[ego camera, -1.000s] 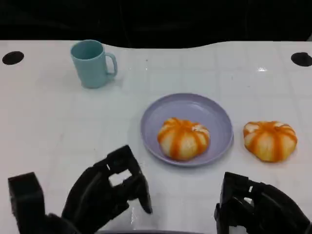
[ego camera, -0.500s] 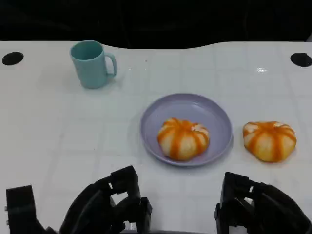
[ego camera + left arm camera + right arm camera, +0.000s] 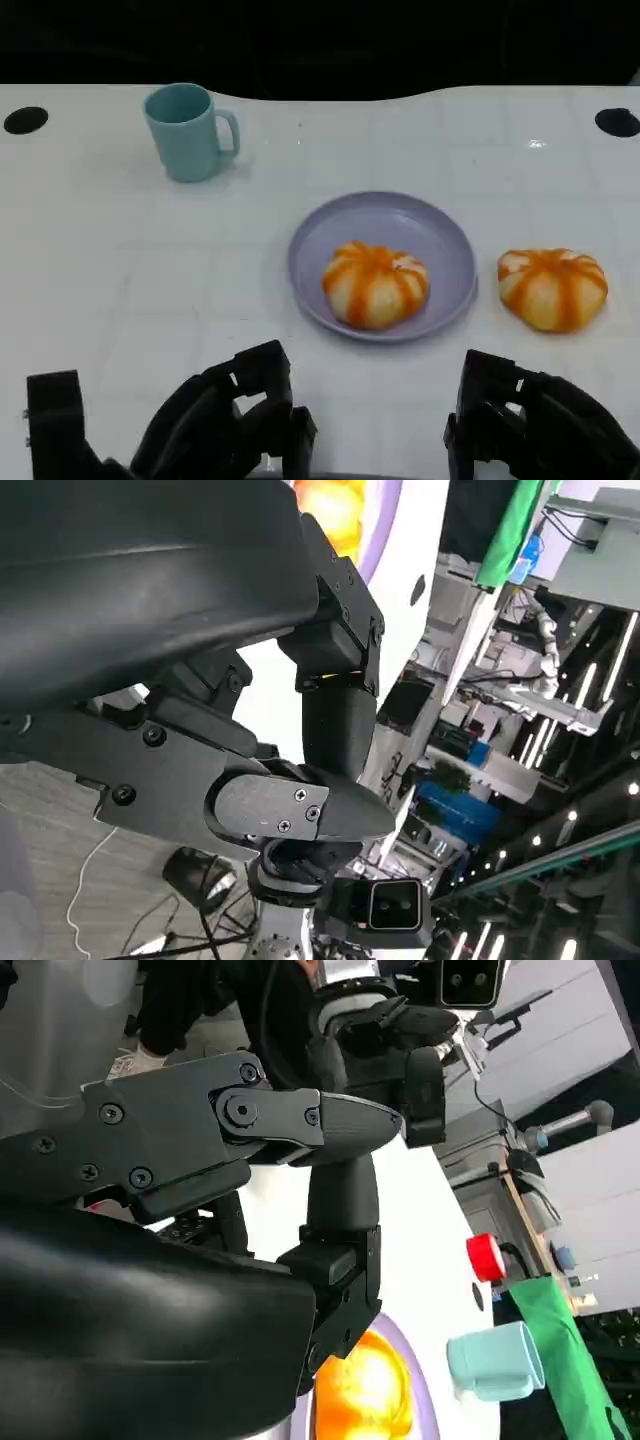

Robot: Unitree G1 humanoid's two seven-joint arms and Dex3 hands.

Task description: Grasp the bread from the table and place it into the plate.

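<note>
One orange-striped bread (image 3: 376, 283) lies inside the lilac plate (image 3: 322, 232) at the table's middle. A second, similar bread (image 3: 552, 287) rests on the white table just right of the plate. My left hand (image 3: 225, 420) sits low at the near edge, fingers curled with nothing in them. My right hand (image 3: 530, 425) is at the near right edge, below the loose bread and apart from it, fingers curled and holding nothing. The right wrist view catches the bread (image 3: 365, 1392) in the plate (image 3: 425, 1400) past my fingers.
A teal mug (image 3: 187, 131) stands at the back left, and it appears too in the right wrist view as the mug (image 3: 497, 1360). Two black holes (image 3: 26, 119) mark the table's far corners. White tabletop stretches between the mug and my left hand.
My left hand has drawn back toward the near edge and sunk lower in the picture. The right hand, both breads and the plate have stayed put.
</note>
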